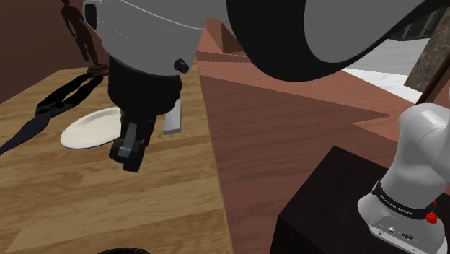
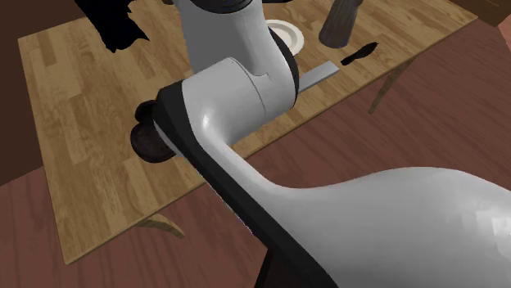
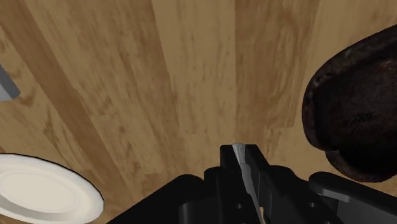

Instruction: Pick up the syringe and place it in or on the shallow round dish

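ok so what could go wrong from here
The hand pinches the syringe, seen only as a thin grey sliver, so it may slip. The white dish sits off to one side, so releasing now would drop it on the wooden table. The grey block near the dish could get bumped.

A table [image 1: 86, 202] of light wood planks with strong grain stands on a reddish-brown plank floor [image 1: 288, 123]. In the second exterior view, pale curved legs [image 2: 161, 222] show beneath the tabletop's edge. In the shoulder view, a dark brown wall [image 1: 29, 43] rises behind the table
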You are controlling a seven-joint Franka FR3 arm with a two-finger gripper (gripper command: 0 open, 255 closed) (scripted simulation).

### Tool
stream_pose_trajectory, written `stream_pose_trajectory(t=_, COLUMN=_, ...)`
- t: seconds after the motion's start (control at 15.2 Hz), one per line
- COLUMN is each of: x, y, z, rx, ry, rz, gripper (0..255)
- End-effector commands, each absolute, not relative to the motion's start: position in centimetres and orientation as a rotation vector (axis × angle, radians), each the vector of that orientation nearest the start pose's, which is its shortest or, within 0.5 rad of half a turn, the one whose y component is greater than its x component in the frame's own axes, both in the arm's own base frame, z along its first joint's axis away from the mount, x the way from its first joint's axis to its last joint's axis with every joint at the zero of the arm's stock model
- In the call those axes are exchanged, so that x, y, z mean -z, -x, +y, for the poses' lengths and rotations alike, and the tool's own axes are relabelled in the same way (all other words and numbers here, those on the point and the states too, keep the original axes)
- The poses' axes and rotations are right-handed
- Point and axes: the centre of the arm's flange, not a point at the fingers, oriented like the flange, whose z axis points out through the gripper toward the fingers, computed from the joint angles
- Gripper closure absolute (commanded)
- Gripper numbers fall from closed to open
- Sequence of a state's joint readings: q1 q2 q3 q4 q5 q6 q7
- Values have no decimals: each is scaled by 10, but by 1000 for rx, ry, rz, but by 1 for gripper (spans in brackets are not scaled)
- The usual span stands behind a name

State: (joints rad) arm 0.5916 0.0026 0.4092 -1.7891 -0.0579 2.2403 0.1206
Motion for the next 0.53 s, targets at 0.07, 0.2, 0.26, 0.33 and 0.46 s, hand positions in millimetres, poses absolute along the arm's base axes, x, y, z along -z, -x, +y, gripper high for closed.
stream_pose_trajectory(t=0.07, x=-582, y=-301, z=535, rx=599, ry=2596, rz=-1260, gripper=255)
stream_pose_trajectory(t=0.2, x=-578, y=-283, z=554, rx=599, ry=2596, rz=-1260, gripper=255)
stream_pose_trajectory(t=0.26, x=-575, y=-274, z=564, rx=599, ry=2596, rz=-1260, gripper=255)
stream_pose_trajectory(t=0.33, x=-573, y=-265, z=573, rx=599, ry=2596, rz=-1260, gripper=255)
stream_pose_trajectory(t=0.46, x=-569, y=-247, z=592, rx=599, ry=2596, rz=-1260, gripper=255)
